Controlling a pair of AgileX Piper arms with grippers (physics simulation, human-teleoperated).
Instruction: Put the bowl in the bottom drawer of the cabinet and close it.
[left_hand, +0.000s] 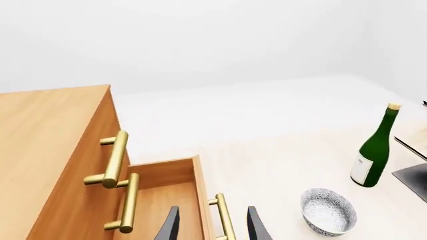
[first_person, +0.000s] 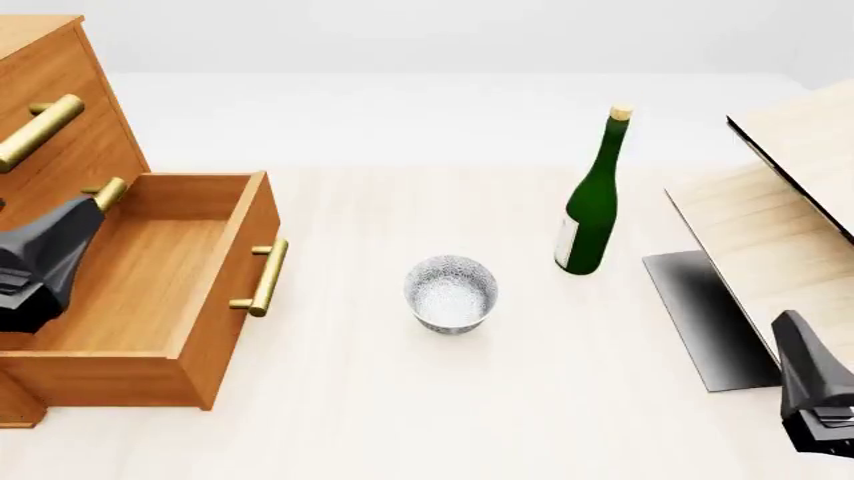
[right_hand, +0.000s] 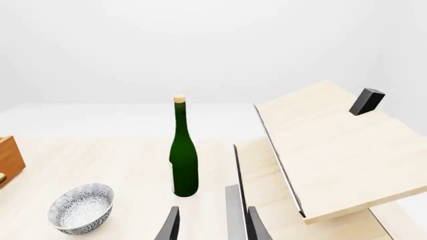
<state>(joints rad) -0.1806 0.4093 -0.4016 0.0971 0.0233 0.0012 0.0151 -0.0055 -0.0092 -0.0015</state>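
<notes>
Pale wood desk (first_person: 400, 400) under a blank white backdrop, seen from the arms' side. At far left stands the orange-brown cabinet (first_person: 60, 110), its bottom drawer (first_person: 140, 270) pulled fully open toward the middle of the desk, empty inside, its brass handle (first_person: 264, 278) facing right. The left tool (left_hand: 212, 227) hangs over the open drawer's near left part; in its wrist view the two dark fingers are spread, one on each side of the handle bar, pinching nothing.

Just right of the drawer front, apart from it, the bowl (first_person: 451, 292) sits upright on bare desk, white with grey speckle. Further right and a little farther back stands a tall green bottle (first_person: 590, 200), near the bowl but not touching. At far right lie slanted pale boards (first_person: 774, 240) on a dark plate. The right tool (right_hand: 212, 225) waits low at the near right corner, fingers parted and empty.

The step in hand is judged to be picking up the bowl, the drawer being open already. A grip on the bowl's rim from above should suit, one finger inside, one outside. Approach from the near side looks freest; the bottle crowds the far right. The carry must lift over the drawer's front wall and handle, then lower well inside so the drawer can slide shut.
</notes>
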